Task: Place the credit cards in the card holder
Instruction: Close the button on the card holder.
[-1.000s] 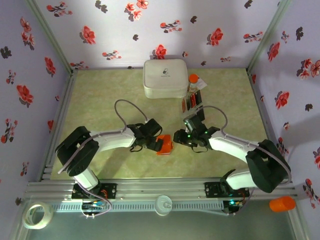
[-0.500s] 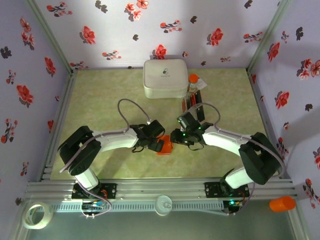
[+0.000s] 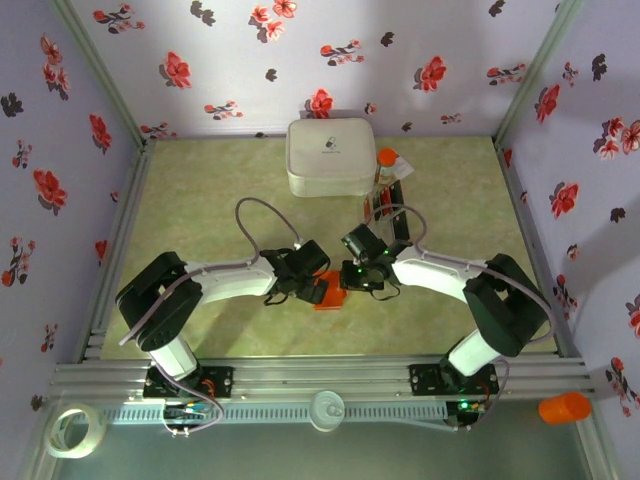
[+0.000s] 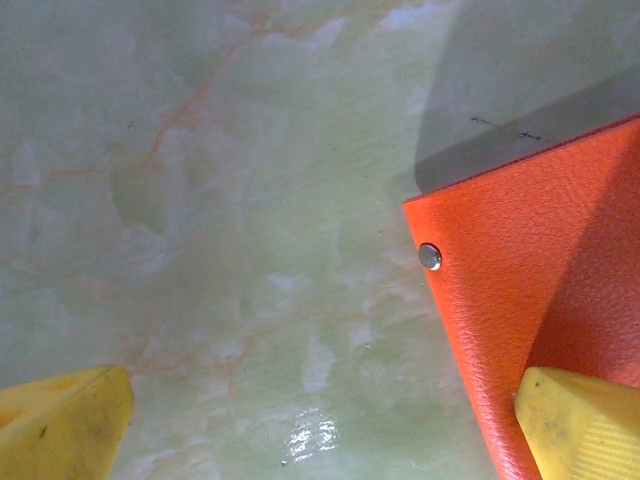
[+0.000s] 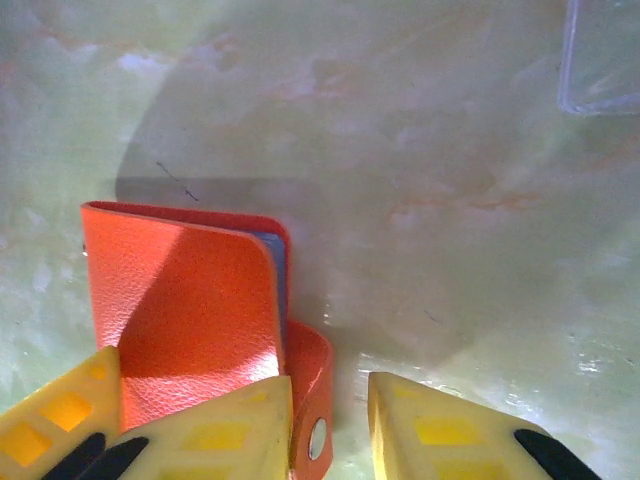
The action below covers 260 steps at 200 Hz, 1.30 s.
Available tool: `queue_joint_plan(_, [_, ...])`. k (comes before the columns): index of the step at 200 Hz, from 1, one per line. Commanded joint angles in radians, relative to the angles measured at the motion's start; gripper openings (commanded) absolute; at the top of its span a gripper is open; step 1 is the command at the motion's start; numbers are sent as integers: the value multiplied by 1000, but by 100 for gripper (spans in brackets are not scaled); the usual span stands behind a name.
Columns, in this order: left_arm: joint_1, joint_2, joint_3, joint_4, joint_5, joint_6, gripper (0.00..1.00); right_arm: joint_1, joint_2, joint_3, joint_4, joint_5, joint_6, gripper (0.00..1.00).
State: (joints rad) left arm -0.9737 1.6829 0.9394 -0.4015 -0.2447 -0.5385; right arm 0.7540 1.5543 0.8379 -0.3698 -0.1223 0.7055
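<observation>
Top view. The holder [image 3: 327,294] lies flat on the surface [image 3: 200,190], mid-way between the arms. The left gripper [image 3: 306,287] is at its left edge and the right gripper [image 3: 346,279] at its right. The cards [image 3: 385,207] sit well apart from it, red and black, just beside the white case [image 3: 330,157]. None is in the holder yet.

Left wrist. The left gripper [image 4: 320,425] has its jaws wide apart. One fingertip [image 4: 585,425] rests over a corner of the holder [image 4: 520,290], the other over bare surface. The grained cover looks grippy rather than slick.

Right wrist. The holder [image 5: 185,300] is folded shut, with blue-grey showing between the covers at the open edge. Its snap tab [image 5: 312,400] curls up loose. The right gripper [image 5: 330,425] has its jaws part-way apart, with the tab in the gap against one fingertip [image 5: 235,425]. It does not look pinched from both sides, though the angle is poor.

Handling, my judgement: the holder is light, soft and floppy, and will slide if pushed. Pin one cover flat and lift the other by its free edge or the tab. The cards are thin and stiff and stand in a clear rack, so take them by an edge.
</observation>
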Motion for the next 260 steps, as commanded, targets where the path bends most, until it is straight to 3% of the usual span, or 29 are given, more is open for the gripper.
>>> queue_joint_plan(1, [-14,29,-42,-76,-8,24,100,7,-4,0,-26,33,-9,23])
queue_joint_plan(21, [-13,29,-44,-73,-8,23,100,7,-13,-10,-22,32,-3,17])
queue_joint_plan(58, [-13,29,-47,-71,-8,24,100,10,-36,-19,-20,32,5,18])
queue_joint_plan(103, [-16,29,-46,-74,-8,24,100,11,-51,-27,-11,26,12,0])
queue_joint_plan(144, [-16,29,-44,-74,-8,23,100,11,-48,-32,0,21,13,0])
queue_joint_plan(156, [-16,29,-45,-73,-8,23,100,11,-44,-34,0,24,12,8])
queue_joint_plan(172, [-17,29,-43,-74,-8,23,100,11,-42,-37,2,24,12,11])
queue_joint_plan(233, [-19,28,-43,-74,-8,23,100,11,-39,-45,10,24,15,7])
queue_joint_plan(260, [-20,26,-44,-73,-8,23,100,11,-46,-46,11,19,17,17])
